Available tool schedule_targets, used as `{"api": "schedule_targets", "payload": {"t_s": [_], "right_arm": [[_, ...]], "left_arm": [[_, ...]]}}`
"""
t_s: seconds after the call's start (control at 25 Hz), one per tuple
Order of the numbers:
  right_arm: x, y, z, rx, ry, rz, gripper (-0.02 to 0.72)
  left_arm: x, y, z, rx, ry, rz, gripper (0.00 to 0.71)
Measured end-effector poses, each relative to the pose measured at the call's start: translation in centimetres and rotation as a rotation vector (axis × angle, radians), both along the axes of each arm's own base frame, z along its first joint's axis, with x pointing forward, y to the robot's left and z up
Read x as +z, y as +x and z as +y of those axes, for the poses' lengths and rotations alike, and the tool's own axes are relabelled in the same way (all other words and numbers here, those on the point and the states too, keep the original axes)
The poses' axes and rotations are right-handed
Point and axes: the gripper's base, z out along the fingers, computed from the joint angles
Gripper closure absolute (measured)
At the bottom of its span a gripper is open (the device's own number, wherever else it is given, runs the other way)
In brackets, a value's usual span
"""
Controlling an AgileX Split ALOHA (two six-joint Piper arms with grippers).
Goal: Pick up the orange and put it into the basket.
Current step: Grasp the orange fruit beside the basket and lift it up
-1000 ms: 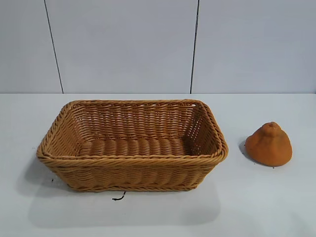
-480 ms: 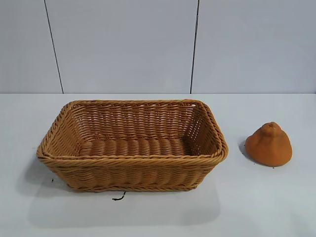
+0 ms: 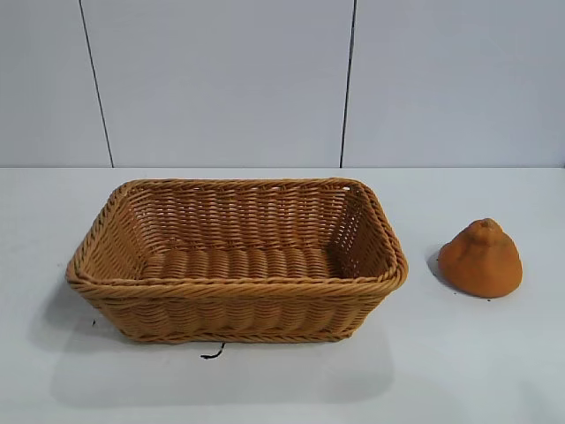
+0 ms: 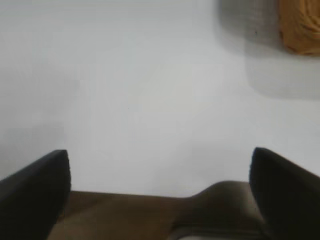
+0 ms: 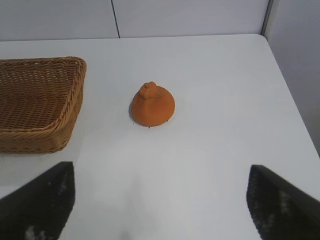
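Note:
The orange (image 3: 481, 258), a burnt-orange dome with a knobbly top, sits on the white table to the right of the basket (image 3: 88, 256). The basket is tan woven wicker and holds nothing. Neither arm shows in the exterior view. In the right wrist view the orange (image 5: 152, 105) lies ahead of my open, empty right gripper (image 5: 161, 192), well apart from it, with the basket (image 5: 60, 125) beside it. My left gripper (image 4: 159, 175) is open and empty over bare table; a corner of the basket (image 4: 300, 25) shows far off.
A small dark scrap (image 3: 212, 353) lies on the table at the basket's front. The table's far edge meets a grey panelled wall (image 3: 265, 79). In the right wrist view the table's edge (image 5: 292, 100) runs past the orange.

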Motion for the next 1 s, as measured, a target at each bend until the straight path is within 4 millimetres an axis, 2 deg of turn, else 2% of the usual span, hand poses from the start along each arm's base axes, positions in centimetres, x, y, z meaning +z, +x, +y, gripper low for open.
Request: {"api": "schedule_targets", "payload": {"t_s": [0.16, 0.36, 0.48, 0.68, 1.0], "right_arm": [[0.0, 0.0, 0.0, 0.000, 0.000, 0.000, 0.066], [0.1, 0.0, -0.1, -0.005, -0.007, -0.006, 0.066], [1.2, 0.7, -0.1, -0.009, -0.013, 0.003, 0.066], [4.0, 4.2, -0.2, -0.008, -0.012, 0.129, 0.066], [8.1, 13.0, -0.2, 0.000, 0.006, 0.321, 0.066]], "left_arm": [[0.0, -1.6, -0.2, -0.007, -0.008, -0.104, 0.014], [0.0, -1.7, -0.3, -0.012, -0.014, -0.112, 0.014], [0.0, -1.7, -0.3, -0.012, -0.014, -0.112, 0.014], [0.0, -1.7, -0.3, -0.012, -0.014, -0.112, 0.014], [0.0, -1.7, -0.3, -0.012, -0.014, -0.112, 0.014]]}}
